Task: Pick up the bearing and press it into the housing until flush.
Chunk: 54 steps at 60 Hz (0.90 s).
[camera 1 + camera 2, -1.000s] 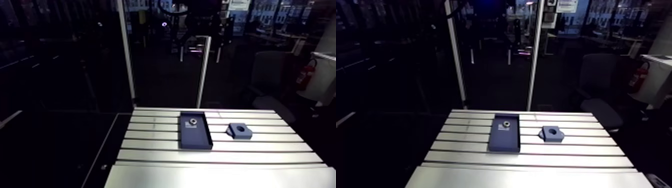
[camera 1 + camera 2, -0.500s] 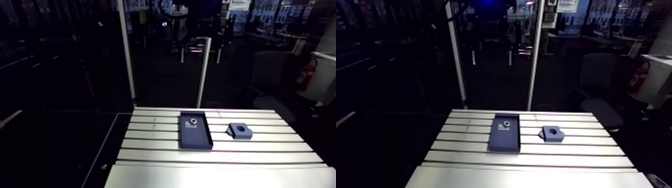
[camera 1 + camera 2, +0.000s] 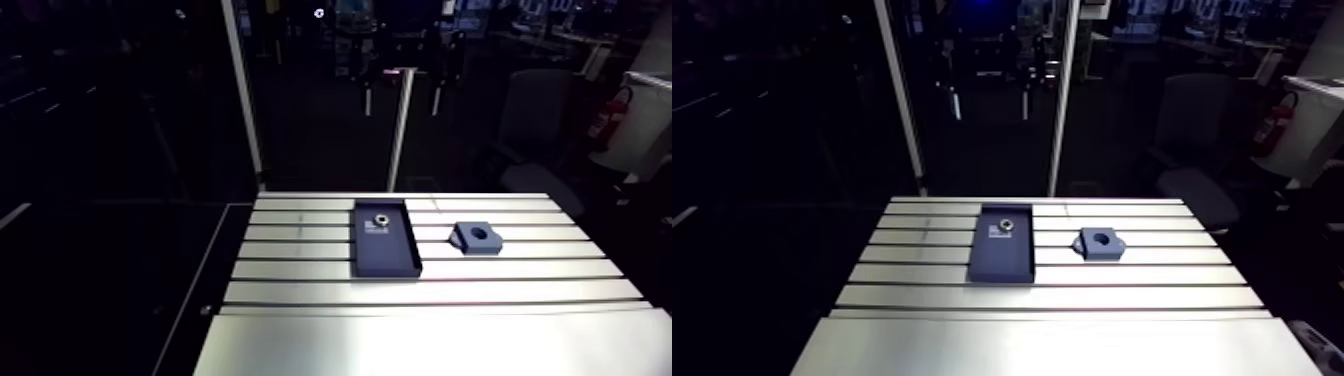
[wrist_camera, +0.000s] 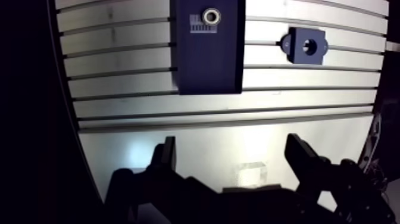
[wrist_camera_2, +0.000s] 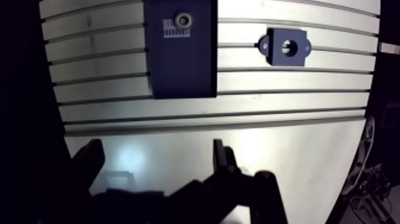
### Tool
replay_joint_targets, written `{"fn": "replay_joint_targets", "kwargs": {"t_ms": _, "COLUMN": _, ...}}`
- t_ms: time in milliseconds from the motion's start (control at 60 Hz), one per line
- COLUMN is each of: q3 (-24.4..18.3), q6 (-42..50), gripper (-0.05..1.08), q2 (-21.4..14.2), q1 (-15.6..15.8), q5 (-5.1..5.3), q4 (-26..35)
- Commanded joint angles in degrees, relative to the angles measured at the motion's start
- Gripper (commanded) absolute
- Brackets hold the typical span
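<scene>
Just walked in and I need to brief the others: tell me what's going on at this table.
A robot arm's pincer hangs open and empty above a bare stretch of the table. Ahead of it, the bearing sits at the far end of a dark tray. The housing lies on the table beside that tray, apart from it, its hole empty. Nothing has been picked up yet, so the job is at its start.
</scene>
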Motion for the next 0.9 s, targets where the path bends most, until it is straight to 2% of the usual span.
{"fn": "replay_joint_targets", "kwargs": {"t_ms": 17, "q3": 0.77, "q6": -0.1, "gripper": 0.01, "q2": 4.12, "q1": -2.24, "q5": -0.31, "q4": -4.39}}
{"fn": "replay_joint_targets", "kwargs": {"t_ms": 183, "q3": 2.88, "q6": -1.01, "gripper": 0.02, "q2": 5.98, "q1": -2.87, "q5": -0.13, "q4": -9.29}}
{"fn": "replay_joint_targets", "kwargs": {"t_ms": 300, "q3": 4.8, "q6": -2.62, "gripper": 0.04, "q2": 8.47, "q1": -3.06, "q5": 0.48, "q4": -15.75}}
{"fn": "replay_joint_targets", "kwargs": {"t_ms": 550, "q3": 5.18, "q6": -4.48, "gripper": 0.08, "q2": 12.03, "q1": -2.79, "q5": 0.5, "q4": -20.48}}
{"fn": "replay_joint_targets", "kwargs": {"t_ms": 683, "q3": 5.28, "q6": -4.94, "gripper": 0.27, "q2": 13.37, "q1": -3.05, "q5": 0.91, "q4": -22.75}}
{"fn": "replay_joint_targets", "kwargs": {"t_ms": 900, "q3": 5.46, "q6": -4.62, "gripper": 0.29, "q2": 15.01, "q1": -2.63, "q5": 0.84, "q4": -23.22}}
